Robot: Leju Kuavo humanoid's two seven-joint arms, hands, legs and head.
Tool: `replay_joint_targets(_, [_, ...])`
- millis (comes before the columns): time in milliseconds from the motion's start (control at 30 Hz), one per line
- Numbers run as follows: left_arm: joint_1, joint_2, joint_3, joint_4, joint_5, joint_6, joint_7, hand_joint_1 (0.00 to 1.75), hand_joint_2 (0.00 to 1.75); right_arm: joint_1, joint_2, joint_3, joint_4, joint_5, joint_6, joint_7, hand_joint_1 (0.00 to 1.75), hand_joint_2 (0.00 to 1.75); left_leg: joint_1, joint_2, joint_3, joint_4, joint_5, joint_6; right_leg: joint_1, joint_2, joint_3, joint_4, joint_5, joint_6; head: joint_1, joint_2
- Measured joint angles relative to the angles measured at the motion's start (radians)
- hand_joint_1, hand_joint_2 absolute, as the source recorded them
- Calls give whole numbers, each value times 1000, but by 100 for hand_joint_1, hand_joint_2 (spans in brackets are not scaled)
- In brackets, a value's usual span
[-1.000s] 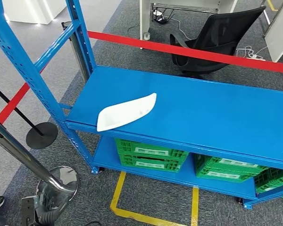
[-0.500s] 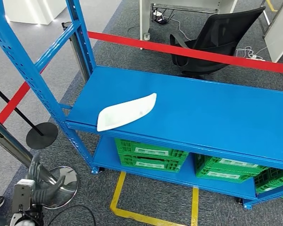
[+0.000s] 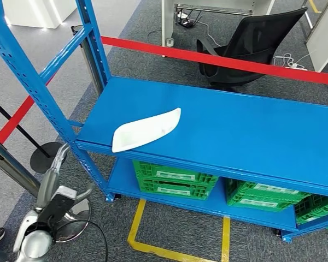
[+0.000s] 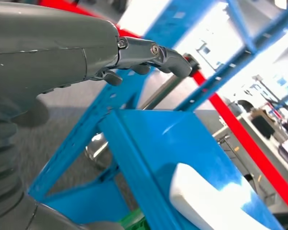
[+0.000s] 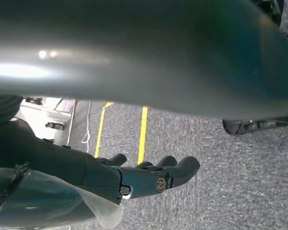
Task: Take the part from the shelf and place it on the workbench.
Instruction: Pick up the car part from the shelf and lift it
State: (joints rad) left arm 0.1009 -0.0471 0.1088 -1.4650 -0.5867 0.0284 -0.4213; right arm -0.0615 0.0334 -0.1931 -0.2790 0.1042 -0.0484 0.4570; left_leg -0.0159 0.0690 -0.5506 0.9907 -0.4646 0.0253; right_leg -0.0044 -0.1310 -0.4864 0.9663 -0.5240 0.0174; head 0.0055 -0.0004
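Left hand (image 3: 55,180) risen into the head view at lower left since a second ago, when only its wrist showed at the bottom edge; now beside the blue steel upright of the shelf (image 3: 220,128), below the level of the top board. Fingers (image 4: 161,51) apart and extended, holding nothing. Long white curved moulded plastic part (image 3: 147,129) unmoved on the blue top board, near the front left corner, one end at the front edge; well apart from the hand. Seen close in the left wrist view as a pale rounded end (image 4: 208,201) past the shelf edge. Right hand (image 5: 150,177) hanging over grey carpet with yellow floor tape (image 5: 142,134), fingers loosely extended, empty. Green slotted plastic crates (image 3: 175,180) on the lower board; red barrier belt (image 3: 220,61) and black mesh office chair (image 3: 253,43) behind.

Judged stage: reach begun, grasp not yet made. Workbench unseen, so placing lies far ahead.
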Motion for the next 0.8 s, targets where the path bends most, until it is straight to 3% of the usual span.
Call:
replay_joint_targets(367, [-155, 20, -163, 1, -222, 0, 197, 0, 175, -14, 8, -6, 2, 33, 14, 0, 0, 0, 0, 1, 1, 0, 0, 0, 0, 2, -3, 0, 1, 0, 0, 0])
replay_joint_targets(800, [-371, 10, -327, 149, -459, -38, 430, 0, 175, -34, 21, -16, 2, 71, 25, 0, 0, 0, 0, 3, 1, 1, 1, 1, 0, 3, 0, 0, 2, 1, 0, 0])
